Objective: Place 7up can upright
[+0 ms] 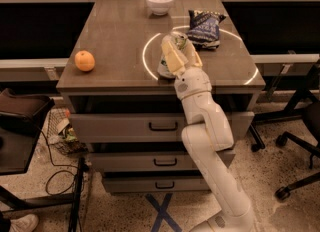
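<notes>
The 7up can (165, 69) is pale silver with green markings. It stands roughly upright on the brown table (120, 31), inside the white circle near the front edge. My gripper (176, 51) reaches over the front edge and its yellowish fingers (170, 57) close around the can on both sides, hiding most of its middle. The can's base looks to be at the table top.
A dark blue chip bag (204, 27) lies just behind and to the right of the can. A white bowl (160, 1) stands at the back middle. An orange (85, 60) sits at the front left. Drawers are below the table, and office chairs stand at the right.
</notes>
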Controlling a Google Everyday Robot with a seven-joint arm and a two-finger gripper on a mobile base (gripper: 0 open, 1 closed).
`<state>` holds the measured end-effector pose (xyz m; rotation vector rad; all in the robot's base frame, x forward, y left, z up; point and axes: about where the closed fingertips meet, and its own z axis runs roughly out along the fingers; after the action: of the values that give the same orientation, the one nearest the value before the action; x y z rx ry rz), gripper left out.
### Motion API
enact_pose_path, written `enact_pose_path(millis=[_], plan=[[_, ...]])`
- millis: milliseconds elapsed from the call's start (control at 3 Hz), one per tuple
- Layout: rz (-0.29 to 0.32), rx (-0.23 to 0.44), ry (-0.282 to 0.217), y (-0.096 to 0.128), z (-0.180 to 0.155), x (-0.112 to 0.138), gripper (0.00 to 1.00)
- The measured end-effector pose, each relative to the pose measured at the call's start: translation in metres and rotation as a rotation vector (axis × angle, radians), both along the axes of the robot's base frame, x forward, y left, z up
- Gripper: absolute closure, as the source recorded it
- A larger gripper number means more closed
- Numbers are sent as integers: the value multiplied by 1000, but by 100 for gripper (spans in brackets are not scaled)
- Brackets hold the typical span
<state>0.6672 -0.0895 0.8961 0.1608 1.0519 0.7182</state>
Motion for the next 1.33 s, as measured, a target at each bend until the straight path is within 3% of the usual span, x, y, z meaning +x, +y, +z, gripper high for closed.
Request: enact_pose_path(millis=[333,667,1000,1333], plan=[[0,0,0,1,5,-3,84],[0,0,0,1,7,-3,60],[0,0,1,1,8,-2,29],[0,0,1,1,8,-2,7]])
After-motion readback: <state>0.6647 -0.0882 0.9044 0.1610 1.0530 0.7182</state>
